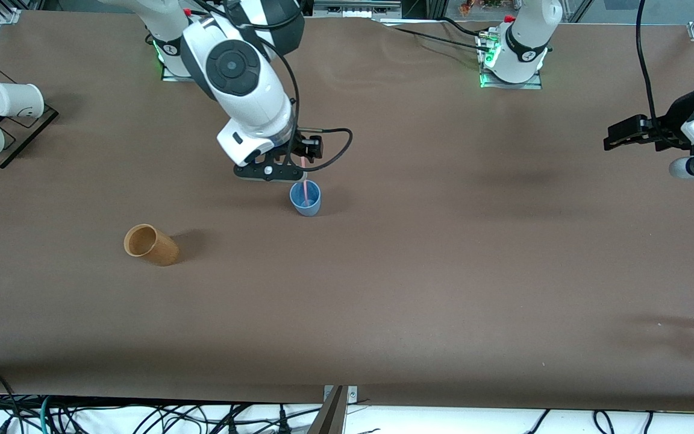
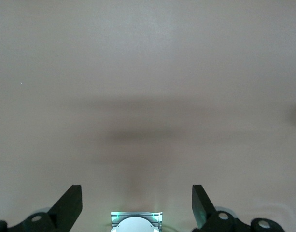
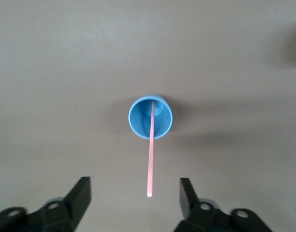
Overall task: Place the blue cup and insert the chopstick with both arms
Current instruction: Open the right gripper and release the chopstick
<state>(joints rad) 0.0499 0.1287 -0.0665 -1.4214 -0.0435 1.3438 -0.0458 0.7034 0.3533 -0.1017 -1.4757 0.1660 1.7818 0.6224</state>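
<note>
chopstick (image 3: 151,147) upright in blue cup (image 3: 150,117), top between released fingers of right gripper (image 3: 135,193) directly above | left gripper (image 2: 136,205) released, waiting well apart over bare counter (image 1: 443,271)

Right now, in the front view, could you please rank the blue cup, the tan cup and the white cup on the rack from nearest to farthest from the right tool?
1. Blue cup: directly beneath the open right tool, chopstick inside.
2. Tan cup: standing upright, nearer the front camera.
3. White cup: on the rack at the right arm's end.
</note>
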